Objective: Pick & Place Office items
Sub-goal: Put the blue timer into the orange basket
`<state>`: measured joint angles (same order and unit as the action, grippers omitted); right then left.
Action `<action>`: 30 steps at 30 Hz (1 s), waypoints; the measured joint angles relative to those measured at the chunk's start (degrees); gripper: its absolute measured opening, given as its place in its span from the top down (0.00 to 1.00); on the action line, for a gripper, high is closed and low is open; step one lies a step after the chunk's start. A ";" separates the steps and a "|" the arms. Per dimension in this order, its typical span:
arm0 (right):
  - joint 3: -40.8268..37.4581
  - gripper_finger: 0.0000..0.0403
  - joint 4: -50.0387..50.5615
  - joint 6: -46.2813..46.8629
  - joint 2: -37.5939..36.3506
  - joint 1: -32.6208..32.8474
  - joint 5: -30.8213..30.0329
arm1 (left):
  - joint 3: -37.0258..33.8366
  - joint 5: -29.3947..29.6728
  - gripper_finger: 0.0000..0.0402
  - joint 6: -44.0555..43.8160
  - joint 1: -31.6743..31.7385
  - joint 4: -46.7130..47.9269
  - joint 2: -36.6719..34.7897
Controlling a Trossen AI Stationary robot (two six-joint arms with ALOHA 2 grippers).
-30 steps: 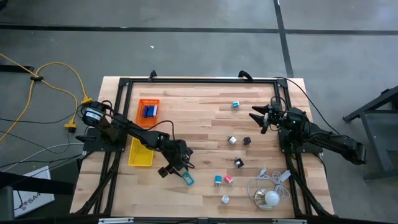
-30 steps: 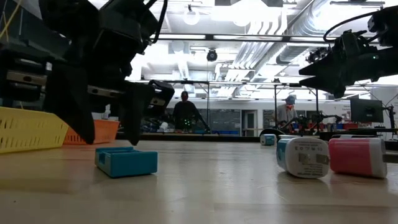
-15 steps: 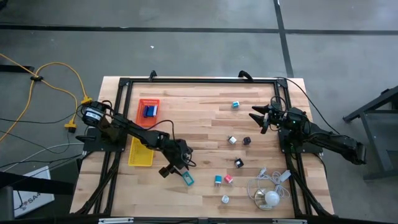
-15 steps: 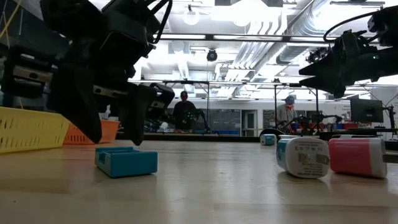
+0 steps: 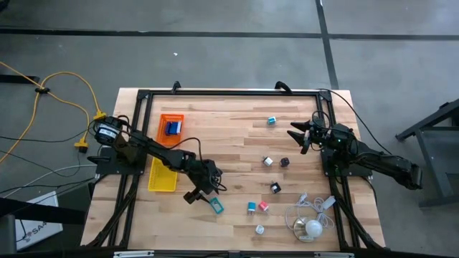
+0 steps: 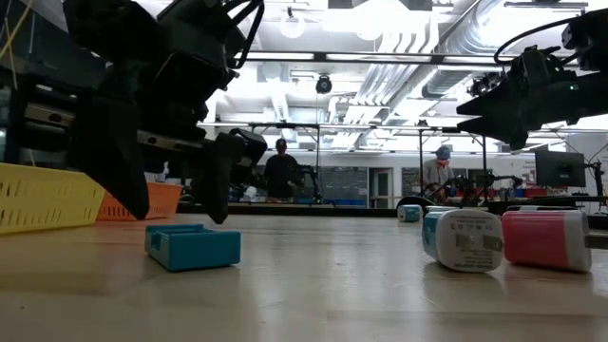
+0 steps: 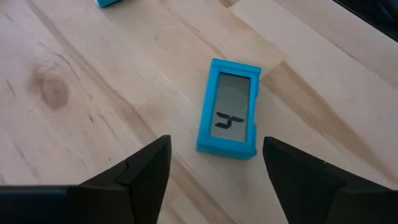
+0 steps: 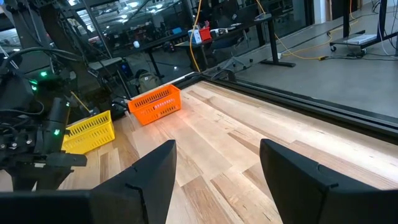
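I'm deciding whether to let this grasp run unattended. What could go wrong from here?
1. The left gripper hovers with jaws open above the blue block, which sits askew between them; closing may twist or push it away.
2. The block lies flat on the table, so the fingertips might scrape the wood.
3. The right gripper waits far off, unable to help.

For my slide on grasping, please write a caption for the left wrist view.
Left gripper open above the wooden table, its fingers on either side of a flat teal block lying free.

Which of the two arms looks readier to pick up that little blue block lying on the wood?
The left one. Its pincer hangs open right over the blue block; the right pincer waits far across the table.
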<state>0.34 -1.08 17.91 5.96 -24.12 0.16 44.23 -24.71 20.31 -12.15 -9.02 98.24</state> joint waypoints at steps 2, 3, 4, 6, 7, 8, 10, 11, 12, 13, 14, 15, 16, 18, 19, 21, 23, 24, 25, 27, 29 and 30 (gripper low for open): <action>0.00 0.46 0.00 0.00 0.00 0.00 0.00 | 0.00 0.00 0.37 0.57 -0.28 0.04 0.00; -0.02 0.46 0.00 0.00 0.00 0.00 0.00 | 0.00 0.01 0.37 0.84 -0.52 0.02 0.00; -0.02 0.46 0.00 0.00 0.00 0.00 0.00 | 0.00 0.14 0.37 0.86 -0.76 -0.03 0.00; 0.00 0.46 0.00 0.00 0.00 0.00 0.00 | 0.00 1.07 0.37 1.40 -1.45 -0.03 0.00; -0.01 0.46 0.00 0.00 0.00 0.00 0.00 | -0.02 1.30 0.37 1.97 -1.72 -0.02 0.00; -0.01 0.46 0.00 0.00 0.00 0.00 -0.02 | -0.02 1.65 0.37 2.15 -2.02 -0.04 0.00; -0.01 0.46 0.00 0.00 0.00 0.00 0.00 | -0.03 2.64 0.37 2.23 -2.50 -0.06 0.00; 0.00 0.46 0.00 0.02 0.00 0.00 0.00 | -0.05 3.15 0.37 2.32 -2.70 -0.06 0.00; -0.02 0.46 0.00 0.00 0.00 0.00 0.00 | -0.09 3.81 0.37 2.41 -2.88 -0.05 0.00; -0.02 0.46 0.00 0.00 0.00 0.00 -0.02 | -0.10 4.45 0.37 2.65 -3.08 -0.07 0.00; 0.00 0.46 0.00 0.00 0.00 0.00 0.00 | -0.11 5.00 0.37 3.05 -3.25 -0.07 0.00; -0.02 0.46 0.00 0.00 0.00 0.00 -0.02 | -0.11 5.57 0.37 3.50 -3.40 -0.15 0.00; -0.01 0.46 0.00 0.00 0.00 0.00 0.00 | -0.11 5.66 0.37 3.65 -3.46 -0.33 0.07; -0.01 0.46 0.00 0.00 0.00 0.00 0.00 | -0.11 5.50 0.37 3.35 -3.57 -1.57 1.13; 0.00 0.46 0.00 0.00 0.00 0.00 0.00 | -0.16 4.97 0.37 2.92 -3.56 -1.66 1.84; -0.01 0.46 0.03 0.00 -0.01 0.00 0.00 | -0.22 3.48 0.37 1.93 -3.55 -3.22 3.39; 0.00 0.46 0.00 0.00 -0.02 0.00 0.00 | -0.14 2.36 0.37 1.65 -3.49 -3.98 3.92; -0.02 0.46 -0.02 0.02 -0.02 0.00 -0.02 | -0.15 2.28 0.37 1.38 -3.44 -3.97 3.93; 0.00 0.46 -0.04 0.00 -0.02 0.00 0.00 | -0.15 2.43 0.37 1.27 -3.35 -3.96 3.89; 0.00 0.46 -0.11 0.00 -0.02 0.00 -0.02 | -0.15 2.48 0.37 1.23 -3.27 -3.97 3.91; -0.01 0.46 -0.13 0.00 -0.02 0.00 -0.02 | -0.15 2.34 0.37 1.21 -3.27 -3.98 3.90; -0.01 0.46 -0.14 0.00 -0.02 0.00 -0.02 | -0.15 2.36 0.37 1.21 -3.27 -3.98 3.91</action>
<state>0.33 -1.23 17.91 5.93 -24.12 0.14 44.07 -22.35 21.52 -15.42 -12.99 102.14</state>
